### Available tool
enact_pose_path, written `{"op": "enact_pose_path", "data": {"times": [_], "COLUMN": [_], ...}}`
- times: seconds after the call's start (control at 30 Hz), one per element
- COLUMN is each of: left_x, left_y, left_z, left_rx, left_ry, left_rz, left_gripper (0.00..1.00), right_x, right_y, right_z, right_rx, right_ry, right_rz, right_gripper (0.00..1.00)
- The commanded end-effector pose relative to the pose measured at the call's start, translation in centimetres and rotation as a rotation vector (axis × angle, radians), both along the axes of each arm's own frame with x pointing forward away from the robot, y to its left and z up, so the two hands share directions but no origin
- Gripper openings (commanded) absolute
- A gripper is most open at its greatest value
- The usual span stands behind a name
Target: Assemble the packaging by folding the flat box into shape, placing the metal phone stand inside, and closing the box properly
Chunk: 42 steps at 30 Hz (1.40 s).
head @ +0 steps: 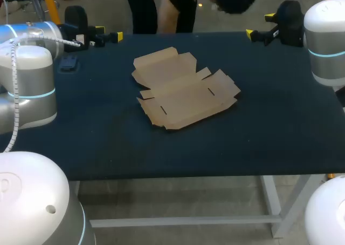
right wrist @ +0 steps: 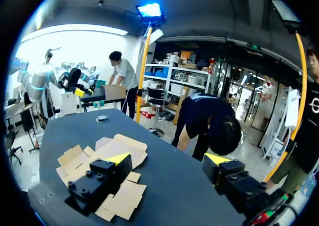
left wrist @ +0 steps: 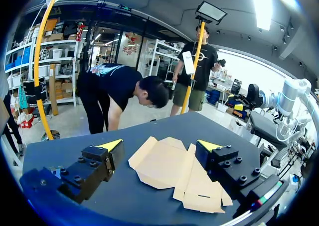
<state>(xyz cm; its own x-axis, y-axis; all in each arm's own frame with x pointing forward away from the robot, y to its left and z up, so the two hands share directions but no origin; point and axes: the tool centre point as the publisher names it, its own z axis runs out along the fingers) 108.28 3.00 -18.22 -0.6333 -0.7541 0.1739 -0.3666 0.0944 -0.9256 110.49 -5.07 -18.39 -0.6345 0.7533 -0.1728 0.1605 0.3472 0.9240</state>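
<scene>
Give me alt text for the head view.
A flat, unfolded brown cardboard box lies in the middle of a dark blue table. The left end effector and right end effector sit open near the far corners, touching nothing.

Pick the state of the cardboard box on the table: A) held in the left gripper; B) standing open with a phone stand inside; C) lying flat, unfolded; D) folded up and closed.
C: the cardboard box lies flat on the table, its flaps spread out.

Matt brown cardboard box (head: 185, 91) lies on dark matt cloth table (head: 108, 142).
</scene>
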Motion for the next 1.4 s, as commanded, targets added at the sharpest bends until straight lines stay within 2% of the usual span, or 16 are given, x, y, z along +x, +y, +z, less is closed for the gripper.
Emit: {"op": "enact_pose_path", "data": {"times": [0.03,0.43,0.57,0.63,0.7,0.73,0.8,0.83,0.9,1.0,1.03,1.1,1.23,1.4], "left_x": [0.0,0.0,0.3,0.3,0.0,-0.1,-0.6,-0.8,-1.6,-2.8,-3.2,-3.8,-4.8,-5.9], "left_y": [0.0,0.0,-0.1,0.0,0.1,0.2,0.3,0.3,0.3,0.4,0.4,0.3,0.2,0.4], "left_z": [0.0,0.0,0.0,0.1,0.1,0.1,0.3,0.3,0.3,0.5,0.7,0.8,1.0,0.4], "left_rx": [0.0,0.0,0.015,0.007,0.007,-0.002,-0.008,-0.008,-0.022,-0.038,-0.035,-0.032,-0.048,-0.061], "left_ry": [0.0,0.0,0.047,0.107,0.152,0.194,0.258,0.299,0.361,0.429,0.452,0.505,0.574,0.67], "left_rz": [0.001,0.001,-0.023,0.006,-0.003,0.013,0.018,0.03,0.034,0.039,0.044,0.056,0.097,0.147], "left_gripper": [1.0,1.0,1.0,1.0,1.0,1.0,1.0,1.0,1.0,1.0,1.0,1.0,1.0,1.0], "right_x": [0.0,0.0,0.2,0.1,-0.2,-0.5,-1.0,-1.3,-1.8,-2.8,-3.2,-3.8,-5.2,-6.1], "right_y": [0.0,0.0,0.1,0.0,-0.1,-0.2,-0.4,-0.6,-1.1,-1.7,-2.0,-2.3,-2.9,-3.8], "right_z": [0.0,0.0,-0.4,-0.6,-0.7,-0.9,-1.0,-1.1,-1.3,-1.6,-1.6,-1.7,-1.9,-2.8], "right_rx": [0.001,0.001,0.006,-0.014,-0.029,-0.038,-0.047,-0.049,-0.056,-0.06,-0.052,-0.039,-0.013,-0.002], "right_ry": [-0.002,-0.002,0.082,0.117,0.189,0.184,0.257,0.269,0.372,0.478,0.485,0.542,0.62,0.741], "right_rz": [-0.001,-0.001,-0.017,-0.038,-0.064,-0.064,-0.091,-0.092,-0.152,-0.195,-0.184,-0.191,-0.196,-0.206], "right_gripper": [1.0,1.0,1.0,1.0,1.0,1.0,1.0,1.0,1.0,1.0,1.0,1.0,1.0,1.0]}}
